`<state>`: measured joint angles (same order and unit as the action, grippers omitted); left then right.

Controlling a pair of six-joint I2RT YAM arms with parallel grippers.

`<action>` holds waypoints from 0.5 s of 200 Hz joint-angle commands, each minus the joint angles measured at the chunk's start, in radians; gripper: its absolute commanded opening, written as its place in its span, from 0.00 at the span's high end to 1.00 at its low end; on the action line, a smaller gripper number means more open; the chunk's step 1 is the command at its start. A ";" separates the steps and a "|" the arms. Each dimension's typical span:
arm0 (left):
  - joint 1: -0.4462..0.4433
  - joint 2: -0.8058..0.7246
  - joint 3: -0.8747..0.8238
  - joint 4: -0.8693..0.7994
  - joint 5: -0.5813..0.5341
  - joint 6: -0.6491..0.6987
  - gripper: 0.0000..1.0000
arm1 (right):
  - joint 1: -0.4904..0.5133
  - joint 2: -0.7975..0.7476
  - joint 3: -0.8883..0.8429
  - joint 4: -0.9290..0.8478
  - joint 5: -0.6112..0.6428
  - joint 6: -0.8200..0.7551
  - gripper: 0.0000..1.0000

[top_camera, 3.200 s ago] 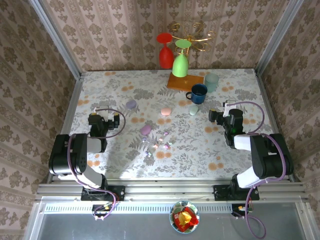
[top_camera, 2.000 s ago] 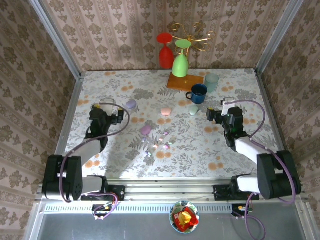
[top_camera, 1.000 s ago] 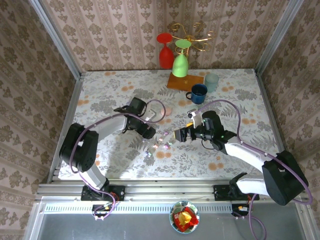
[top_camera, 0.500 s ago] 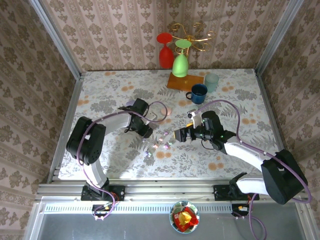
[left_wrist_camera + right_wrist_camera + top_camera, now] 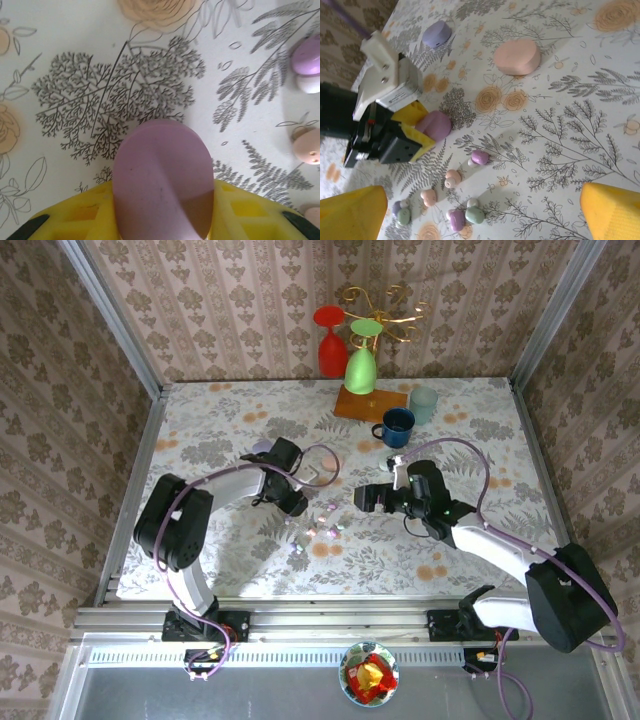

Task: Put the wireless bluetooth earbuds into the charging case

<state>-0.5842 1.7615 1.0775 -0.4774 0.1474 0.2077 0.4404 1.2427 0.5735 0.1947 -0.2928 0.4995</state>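
Several earbuds [image 5: 480, 157] are lying loose on the tabletop [image 5: 560, 125], between the two arms and just beside the mauve case [image 5: 437, 125]. Already the left gripper [image 5: 293, 503] is clamping that case, whose long axis is running out along the fingers. Meanwhile the right gripper [image 5: 363, 498] is hanging wide and holding nothing, with the buds sitting just ahead of it toward the left arm, so it's looking like the free one for the pick.

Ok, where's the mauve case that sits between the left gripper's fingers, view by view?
Top external: left of centre, mostly hidden under the left gripper.
Left wrist: the mauve case sits at bottom centre, between the yellow fingers.
Right wrist: left of centre, clamped by the same fingers.
Shared landmark: the loose earbuds beside it.
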 commanded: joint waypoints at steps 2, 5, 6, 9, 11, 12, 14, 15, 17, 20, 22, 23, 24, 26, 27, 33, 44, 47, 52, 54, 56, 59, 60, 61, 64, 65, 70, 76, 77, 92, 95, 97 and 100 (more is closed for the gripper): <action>-0.017 -0.069 0.016 0.047 0.060 0.045 0.63 | -0.027 -0.022 -0.009 0.063 -0.091 0.163 0.00; -0.017 -0.074 0.015 0.055 0.064 0.044 0.63 | -0.031 -0.022 -0.010 0.068 -0.103 0.171 0.00; -0.018 -0.075 0.014 0.057 0.067 0.044 0.63 | -0.032 -0.022 -0.013 0.072 -0.109 0.173 0.00; -0.020 -0.078 0.013 0.062 0.074 0.043 0.63 | -0.034 -0.022 -0.014 0.078 -0.122 0.182 0.00; -0.020 -0.082 0.013 0.066 0.079 0.042 0.63 | -0.034 -0.022 -0.016 0.082 -0.130 0.188 0.00; -0.020 -0.082 0.013 0.067 0.081 0.042 0.63 | -0.035 -0.022 -0.016 0.083 -0.133 0.191 0.00; -0.021 -0.085 0.013 0.072 0.086 0.042 0.64 | -0.037 -0.022 -0.018 0.087 -0.141 0.197 0.00; -0.021 -0.086 0.013 0.074 0.088 0.042 0.63 | -0.038 -0.022 -0.019 0.088 -0.144 0.200 0.00; -0.023 -0.089 0.013 0.077 0.094 0.041 0.63 | -0.039 -0.022 -0.021 0.094 -0.151 0.206 0.00; -0.025 -0.094 0.012 0.084 0.100 0.041 0.63 | -0.041 -0.023 -0.024 0.103 -0.161 0.215 0.01; -0.027 -0.097 0.011 0.090 0.105 0.041 0.63 | -0.041 -0.023 -0.027 0.110 -0.167 0.219 0.01; -0.028 -0.098 0.010 0.093 0.107 0.041 0.63 | -0.041 -0.023 -0.029 0.114 -0.171 0.223 0.01; -0.028 -0.101 0.009 0.095 0.109 0.041 0.63 | -0.041 -0.023 -0.030 0.118 -0.174 0.226 0.01; -0.030 -0.104 0.007 0.101 0.113 0.041 0.63 | -0.042 -0.024 -0.035 0.125 -0.180 0.232 0.02; -0.030 -0.105 0.006 0.104 0.116 0.041 0.63 | -0.042 -0.024 -0.035 0.125 -0.180 0.232 0.02; -0.036 -0.118 -0.001 0.124 0.129 0.044 0.63 | -0.042 -0.026 -0.045 0.149 -0.198 0.250 0.03; -0.043 -0.145 -0.019 0.164 0.154 0.050 0.64 | -0.043 -0.026 -0.056 0.176 -0.224 0.282 0.06; -0.044 -0.153 -0.025 0.176 0.162 0.051 0.64 | -0.044 -0.024 -0.059 0.184 -0.234 0.290 0.07; -0.046 -0.164 -0.035 0.195 0.178 0.058 0.65 | -0.044 -0.024 -0.062 0.195 -0.247 0.299 0.09; -0.046 -0.170 -0.042 0.205 0.185 0.062 0.65 | -0.044 -0.022 -0.062 0.200 -0.253 0.304 0.09; -0.047 -0.173 -0.046 0.214 0.194 0.067 0.65 | -0.044 -0.021 -0.063 0.204 -0.258 0.308 0.10; -0.049 -0.182 -0.056 0.225 0.205 0.075 0.65 | -0.044 -0.020 -0.064 0.210 -0.265 0.315 0.10; -0.050 -0.185 -0.057 0.232 0.208 0.078 0.65 | -0.044 -0.019 -0.064 0.211 -0.267 0.316 0.11; -0.050 -0.188 -0.062 0.239 0.211 0.082 0.65 | -0.044 -0.018 -0.064 0.214 -0.270 0.319 0.11; -0.053 -0.195 -0.075 0.258 0.219 0.093 0.65 | -0.044 -0.016 -0.063 0.222 -0.277 0.324 0.12; -0.053 -0.197 -0.080 0.265 0.222 0.095 0.65 | -0.044 -0.015 -0.064 0.224 -0.280 0.325 0.12; -0.057 -0.211 -0.104 0.293 0.236 0.115 0.66 | -0.044 -0.010 -0.064 0.237 -0.295 0.332 0.13; -0.064 -0.229 -0.135 0.343 0.256 0.140 0.66 | -0.044 -0.003 -0.063 0.252 -0.313 0.340 0.14; -0.063 -0.231 -0.142 0.348 0.260 0.144 0.66 | -0.043 -0.002 -0.063 0.254 -0.315 0.340 0.14; -0.076 -0.272 -0.218 0.470 0.311 0.180 0.67 | -0.041 0.021 -0.054 0.277 -0.360 0.351 0.17; -0.078 -0.282 -0.230 0.490 0.320 0.182 0.67 | -0.041 0.026 -0.052 0.278 -0.365 0.353 0.17; -0.079 -0.287 -0.239 0.502 0.325 0.184 0.67 | -0.040 0.031 -0.050 0.280 -0.371 0.355 0.18; -0.080 -0.293 -0.248 0.522 0.334 0.185 0.68 | -0.039 0.032 -0.047 0.282 -0.375 0.357 0.18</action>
<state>-0.6449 1.5234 0.9169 -0.1513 0.3569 0.3061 0.3992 1.2438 0.5179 0.3965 -0.5606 0.7990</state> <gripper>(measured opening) 0.385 0.834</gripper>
